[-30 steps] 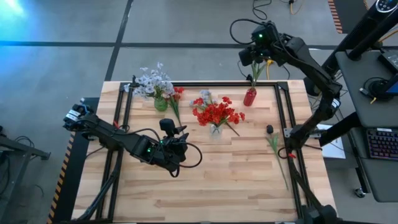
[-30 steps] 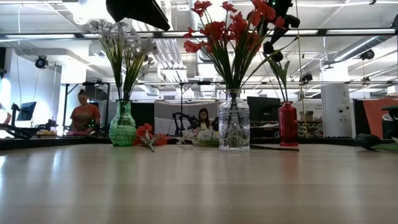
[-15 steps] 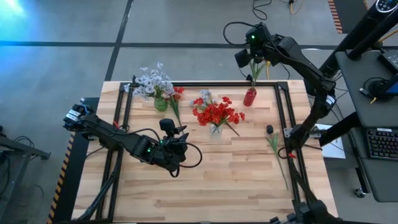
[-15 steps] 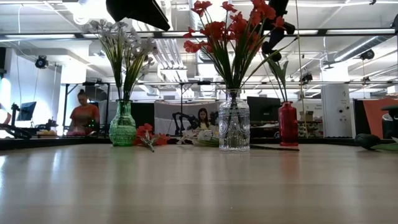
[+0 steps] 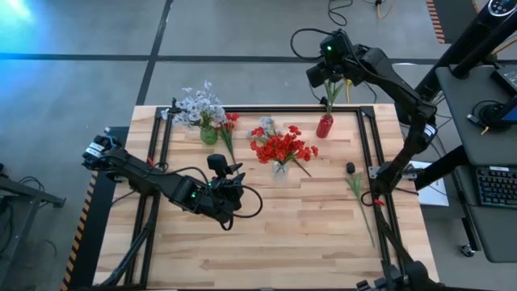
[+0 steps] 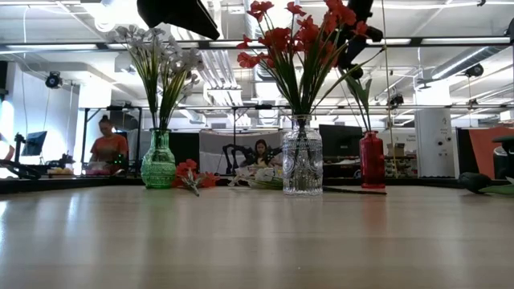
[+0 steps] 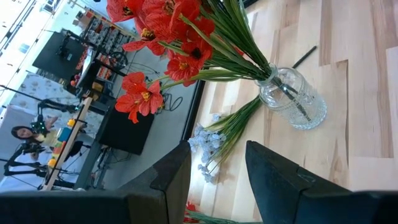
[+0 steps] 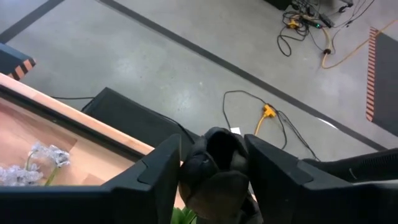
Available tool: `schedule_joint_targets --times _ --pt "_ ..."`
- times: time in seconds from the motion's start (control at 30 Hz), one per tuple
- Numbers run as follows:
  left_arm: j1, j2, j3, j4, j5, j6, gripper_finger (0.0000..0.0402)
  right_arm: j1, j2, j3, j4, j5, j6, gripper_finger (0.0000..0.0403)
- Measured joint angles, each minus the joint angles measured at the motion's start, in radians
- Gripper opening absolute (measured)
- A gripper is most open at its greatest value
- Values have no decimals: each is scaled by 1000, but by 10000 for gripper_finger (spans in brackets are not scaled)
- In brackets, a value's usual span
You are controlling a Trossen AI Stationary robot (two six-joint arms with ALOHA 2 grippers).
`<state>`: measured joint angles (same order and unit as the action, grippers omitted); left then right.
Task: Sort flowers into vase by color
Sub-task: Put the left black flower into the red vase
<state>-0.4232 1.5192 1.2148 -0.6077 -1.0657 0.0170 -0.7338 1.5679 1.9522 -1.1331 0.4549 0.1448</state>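
My right gripper (image 5: 327,71) is raised high over the red vase (image 5: 325,126) at the table's far right and is closing on a dark flower (image 8: 217,155). The flower's green stem (image 6: 358,90) runs down to that vase's mouth. My left gripper (image 7: 217,155) is open and hovers over the table's middle left (image 5: 220,166), facing the clear vase (image 7: 292,98) of red flowers. A green vase (image 5: 208,134) holds pale flowers. On the table lie a red spray (image 5: 229,129), a pale spray (image 7: 208,146) and a dark spray (image 5: 352,174). My right gripper has the dark flower's blossom end (image 8: 214,146) between its two fingers (image 8: 158,171), coming from above. The flower stands upright below the fingers, with leaves and stem (image 5: 331,99) reaching down to the red vase. The stem's end is inside the vase.
Black rails (image 5: 367,153) frame the wooden top on its left, right and far sides. The near half of the table (image 5: 275,242) holds only the dark spray's stem. People sit at desks (image 6: 104,148) in the room beyond the far edge.
My right gripper has shifted a little toward the table's left, moving the dark flower's top with it while the stem stays in the red vase. The left arm has kept still.
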Motion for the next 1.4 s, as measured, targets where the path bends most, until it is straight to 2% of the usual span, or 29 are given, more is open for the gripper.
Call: schedule_joint_targets --times 0.43,1.4 --pt "0 0 0 0 0 0 136 2 -58 0 -17 -7 2 141" --pt "0 0 0 -1 0 0 136 60 -85 -56 -115 -10 18 134"
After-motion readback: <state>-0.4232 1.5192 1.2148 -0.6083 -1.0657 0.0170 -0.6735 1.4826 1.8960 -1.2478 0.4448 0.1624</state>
